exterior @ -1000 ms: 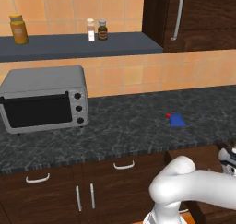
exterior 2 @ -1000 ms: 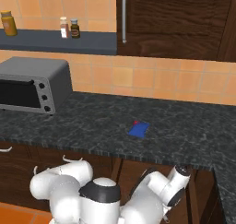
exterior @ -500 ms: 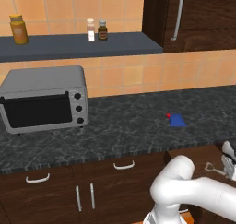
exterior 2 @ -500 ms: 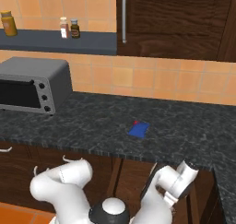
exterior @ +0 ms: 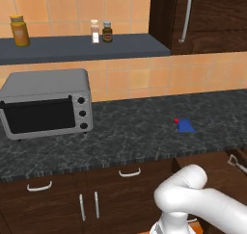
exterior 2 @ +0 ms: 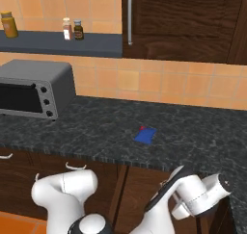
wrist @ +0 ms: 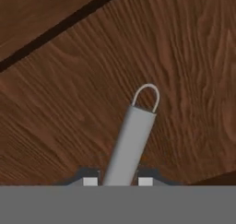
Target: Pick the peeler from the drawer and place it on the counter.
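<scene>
In the hand view my gripper is shut on the peeler. Its slim silver handle rises from between the two fingertips, and the wire hanging loop at its end points away from them. Behind it lies the brown wooden inside of the drawer. In the left base view the peeler shows as a small silver glint at the right edge, over the open drawer and just below the front of the black speckled counter. The counter also runs across the right base view.
A flat blue piece with a red tip lies on the counter near the drawer. A grey toaster oven stands at the left. Bottles sit on the wall shelf. My white arm bends low in front of the cabinets.
The arm's elbow has sunk lower and the hand has drifted to the right in front of the cabinets. Nothing on the counter has moved.
</scene>
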You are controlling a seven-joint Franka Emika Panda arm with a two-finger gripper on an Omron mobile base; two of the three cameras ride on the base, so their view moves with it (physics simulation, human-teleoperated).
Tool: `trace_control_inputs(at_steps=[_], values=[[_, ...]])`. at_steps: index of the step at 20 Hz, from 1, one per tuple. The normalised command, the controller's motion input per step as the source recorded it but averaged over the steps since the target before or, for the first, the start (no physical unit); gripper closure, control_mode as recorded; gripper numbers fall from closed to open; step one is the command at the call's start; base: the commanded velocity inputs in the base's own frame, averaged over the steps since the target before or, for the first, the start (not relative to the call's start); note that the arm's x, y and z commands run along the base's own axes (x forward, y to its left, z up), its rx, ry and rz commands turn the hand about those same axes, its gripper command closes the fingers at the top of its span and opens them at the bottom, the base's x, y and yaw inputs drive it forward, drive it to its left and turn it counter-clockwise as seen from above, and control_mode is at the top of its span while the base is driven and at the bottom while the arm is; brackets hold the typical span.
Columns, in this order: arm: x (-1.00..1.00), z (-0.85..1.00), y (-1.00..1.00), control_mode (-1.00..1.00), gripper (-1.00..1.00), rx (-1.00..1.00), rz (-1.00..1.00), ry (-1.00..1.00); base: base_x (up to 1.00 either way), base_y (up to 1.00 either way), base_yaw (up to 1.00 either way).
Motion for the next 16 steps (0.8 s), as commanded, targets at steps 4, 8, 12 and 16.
trace_control_inputs(at_steps=[4, 8, 12, 16], values=[[0.50, 1.00, 0.00, -1.00, 1.00, 0.11, -0.24, -0.05, 0.00, 0.00, 0.00], [0.91, 1.00, 0.00, -1.00, 1.00, 0.06, -0.30, 0.00, 0.00, 0.00, 0.00], [1.00, 0.99, 0.13, -1.00, 1.00, 0.00, -0.31, 0.11, 0.00, 0.00, 0.00], [1.00, 0.23, 0.25, -1.00, 1.00, -0.07, -0.26, 0.27, 0.00, 0.00, 0.00]])
